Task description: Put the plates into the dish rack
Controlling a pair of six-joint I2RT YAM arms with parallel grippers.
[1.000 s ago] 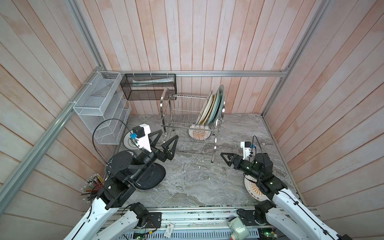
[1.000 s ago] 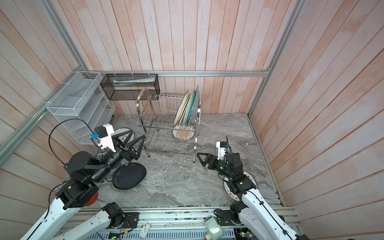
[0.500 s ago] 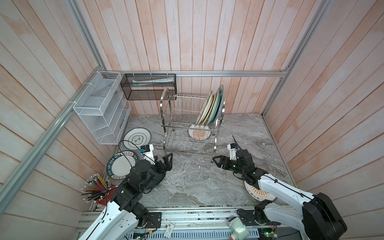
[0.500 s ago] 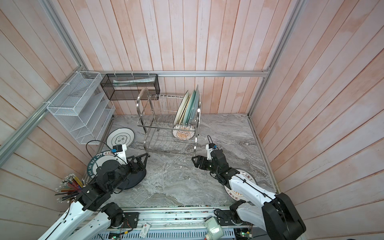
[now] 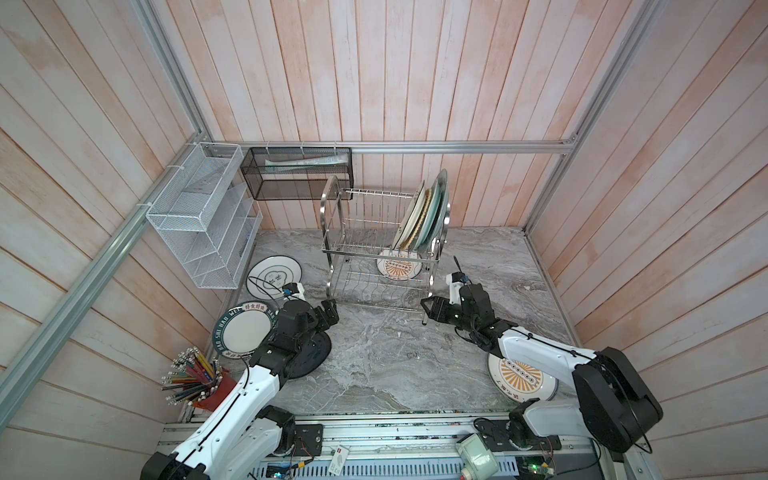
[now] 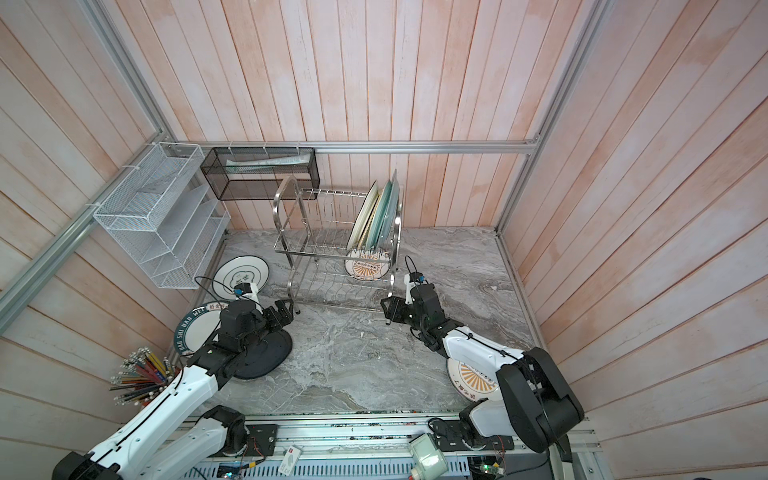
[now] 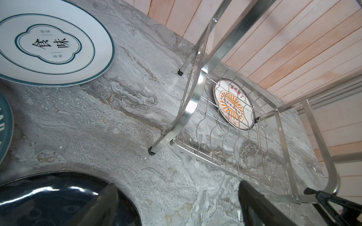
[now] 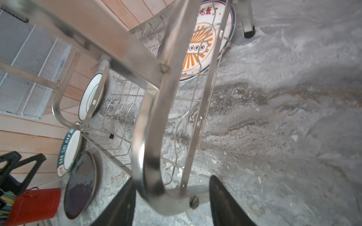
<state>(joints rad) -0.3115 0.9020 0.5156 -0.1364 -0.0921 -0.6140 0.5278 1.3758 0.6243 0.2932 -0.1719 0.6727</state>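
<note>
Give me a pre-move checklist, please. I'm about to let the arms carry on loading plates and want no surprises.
1. Left gripper open and empty: ok.
2. Black plate flat on the table by the left gripper: ok.
3. Right gripper straddles the near corner tube of the dish rack; whether it clamps the tube: cannot tell.
4. Free pegs on the rack's upper tier beside the standing plates: ok.
5. Sunburst plate on the table clear of the right arm: not ok, the arm crosses over it.
</note>
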